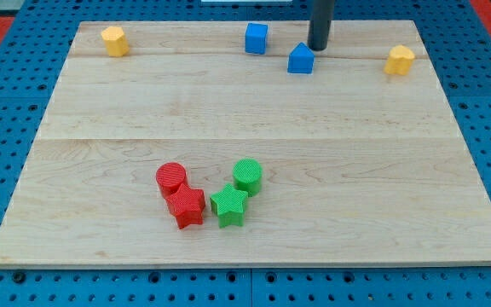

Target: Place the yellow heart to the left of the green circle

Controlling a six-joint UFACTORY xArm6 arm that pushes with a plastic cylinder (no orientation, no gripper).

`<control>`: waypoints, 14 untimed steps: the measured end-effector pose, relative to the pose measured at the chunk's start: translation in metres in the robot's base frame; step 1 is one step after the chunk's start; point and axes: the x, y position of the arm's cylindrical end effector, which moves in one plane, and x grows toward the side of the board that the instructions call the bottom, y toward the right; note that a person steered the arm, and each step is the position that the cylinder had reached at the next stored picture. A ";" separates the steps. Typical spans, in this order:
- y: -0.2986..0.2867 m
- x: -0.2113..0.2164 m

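Nearest the view's bottom, a red star [187,207] and a green star [228,205] sit side by side on the wooden table [365,179]. Just behind them are a red circle [171,178], touching the red star, and the green circle [247,175], touching the green star.

The middle of the table holds nothing. Along the view's top edge stand a blue house-shaped block [301,59], a blue cube [256,37] and two yellow blocks. The one at the view's right, the yellow heart [400,60], seems notched like a heart, though it is small and hard to be sure of. The yellow block at the view's left [115,40] looks many-sided.

The arm has no hand to open or close. It ends in a dark rod, and the tip [318,48] rests just beside the blue house-shaped block, at its upper right, well apart from the yellow heart.

The heart looks like a small, stiff, light plastic piece that should slide easily on smooth wood and may spin if struck off-centre. It cannot be gripped, so the tip would best press squarely on its far right side. The path should curve round the blue blocks and the cluster, ending left of the green circle, where the red circle crowds the spot
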 end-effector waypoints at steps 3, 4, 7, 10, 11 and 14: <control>0.134 0.055; 0.054 0.058; -0.018 0.086; -0.158 0.183; -0.155 0.159; -0.214 0.252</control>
